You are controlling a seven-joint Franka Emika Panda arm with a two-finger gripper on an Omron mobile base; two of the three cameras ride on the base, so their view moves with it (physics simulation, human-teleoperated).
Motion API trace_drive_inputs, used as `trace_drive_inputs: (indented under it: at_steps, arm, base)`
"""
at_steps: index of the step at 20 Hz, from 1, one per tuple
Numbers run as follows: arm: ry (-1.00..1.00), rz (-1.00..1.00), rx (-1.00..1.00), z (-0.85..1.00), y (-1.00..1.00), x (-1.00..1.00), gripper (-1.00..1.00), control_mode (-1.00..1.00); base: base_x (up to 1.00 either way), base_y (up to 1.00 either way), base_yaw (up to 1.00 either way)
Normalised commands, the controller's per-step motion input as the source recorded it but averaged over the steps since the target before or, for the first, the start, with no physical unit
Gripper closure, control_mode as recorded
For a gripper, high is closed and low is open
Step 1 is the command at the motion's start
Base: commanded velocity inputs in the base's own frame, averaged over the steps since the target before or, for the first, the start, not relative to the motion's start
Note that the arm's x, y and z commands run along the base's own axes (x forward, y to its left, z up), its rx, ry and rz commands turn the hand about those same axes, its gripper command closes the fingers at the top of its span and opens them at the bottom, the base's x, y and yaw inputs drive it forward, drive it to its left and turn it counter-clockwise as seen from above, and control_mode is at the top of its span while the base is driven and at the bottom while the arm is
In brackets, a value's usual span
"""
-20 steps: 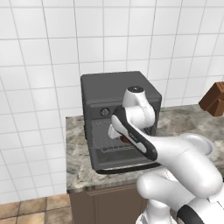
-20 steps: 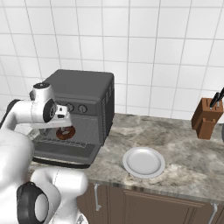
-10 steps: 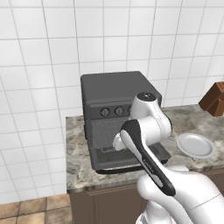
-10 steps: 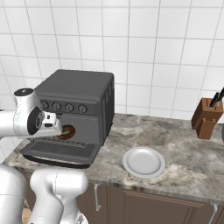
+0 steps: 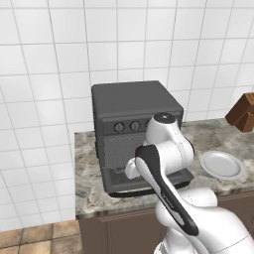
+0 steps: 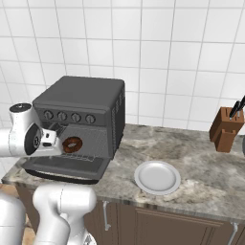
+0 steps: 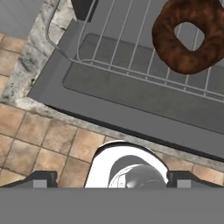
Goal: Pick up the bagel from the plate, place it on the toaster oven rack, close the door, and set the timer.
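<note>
Withdrew from the oven mouth since 1.0 s ago: arm swung back toward the near left, off the bagel (image 6: 72,143), which stayed put on the toaster oven rack (image 6: 93,139).

Bagel seen lying flat on the rack bars in the hand view (image 7: 191,35), at upper right, clear of the tool. Rack (image 7: 127,48) pulled partly out over the door (image 7: 144,105), wire edge overlapping the pane.

Door (image 6: 64,167) hung fully dropped, flat and level, ending short of the near edge of the bench (image 6: 210,177). Floor tiles (image 7: 39,144) visible beyond the door's edge in the hand view.

Tool (image 6: 47,139) held just left of the bagel in the right base view, apart from it. Fingertips (image 7: 41,179) and (image 7: 183,180) sat wide apart at the frame bottom, nothing between them: spread.

Plate (image 6: 157,177) sat bare on the bench to the right of the oven (image 6: 81,112), well apart from the bagel; also seen right of the arm (image 5: 222,164).

Knife block (image 6: 223,129) stood far right against the tiled wall (image 6: 143,52).
</note>
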Motion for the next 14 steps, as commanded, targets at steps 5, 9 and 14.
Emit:
trace_drive_inputs:
  at_steps: [5,9,14]
  arm:
    - [0.07,-0.06,0.00,-0.08,0.20,0.07,-1.00,-1.00]
    - [0.07,-0.07,0.00,-0.13,0.21,0.14,-1.00,-1.00]
    - [0.00,-0.06,-0.01,-0.21,0.08,0.08,-1.00,-1.00]
  base:
    - [0.00,0.00,0.00]
    - [0.00,0.00,0.00]
    - [0.00,0.00,0.00]
